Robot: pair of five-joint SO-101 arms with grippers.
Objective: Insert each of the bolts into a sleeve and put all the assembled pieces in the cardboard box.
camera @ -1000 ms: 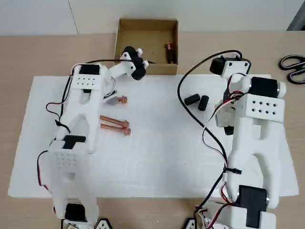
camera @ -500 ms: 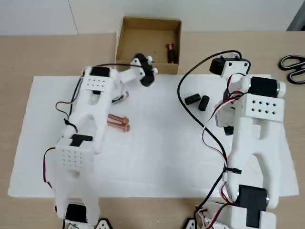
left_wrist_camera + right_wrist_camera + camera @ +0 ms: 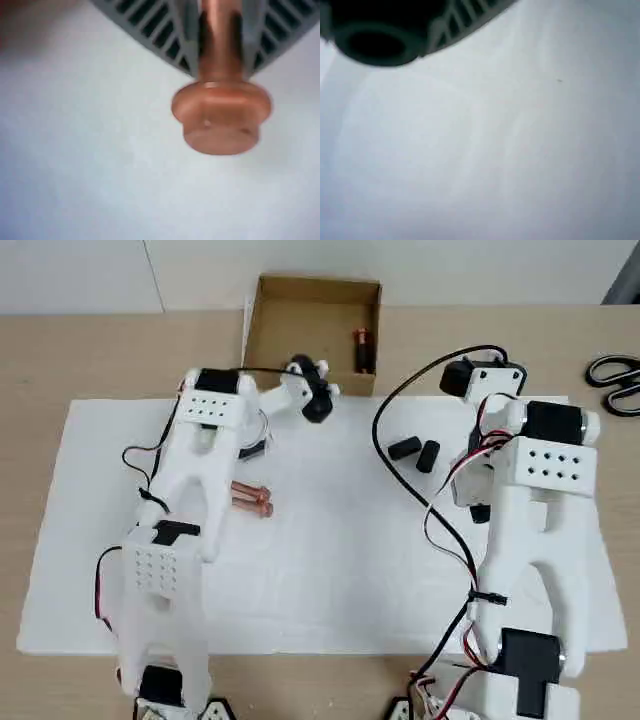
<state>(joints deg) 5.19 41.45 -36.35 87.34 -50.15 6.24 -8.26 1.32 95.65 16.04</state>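
Left wrist view: my left gripper (image 3: 220, 45) clamps the bolt (image 3: 221, 117) shank; my right gripper (image 3: 390, 20) clamps a sleeve (image 3: 375, 46). Bolt judged rigid and slick; hold mid-shank.

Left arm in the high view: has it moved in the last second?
Yes. The left arm has swung right, closer to the two loose sleeves, which lie where they were.

Two bolts (image 3: 253, 491) left of two sleeves (image 3: 404, 448)

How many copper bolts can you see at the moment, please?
4 bolts: two side by side on the white mat, one in the cardboard box, one clamped in the jaws of the left arm. More may be hidden beneath the arms.
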